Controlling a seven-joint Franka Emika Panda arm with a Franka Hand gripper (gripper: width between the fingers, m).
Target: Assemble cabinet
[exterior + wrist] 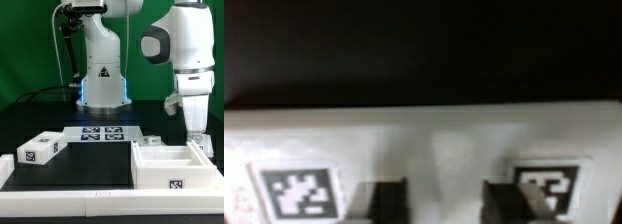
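Note:
The cabinet body (168,166), a white open-topped box with a tag on its front, lies at the exterior view's right. A smaller white tagged block (40,150) lies at the left. My gripper (197,140) hangs straight down at the body's far right corner, beside another white piece (207,148). In the wrist view my gripper (448,203) is open. Its dark fingers (388,203) stand apart just above a white cabinet surface (438,140) with a tag (295,192) on either side. Whether the fingers touch it cannot be told.
The marker board (100,133) lies flat in front of the robot's base (103,90). A low white rim (60,182) runs along the black table's front and left side. Cables hang behind the base.

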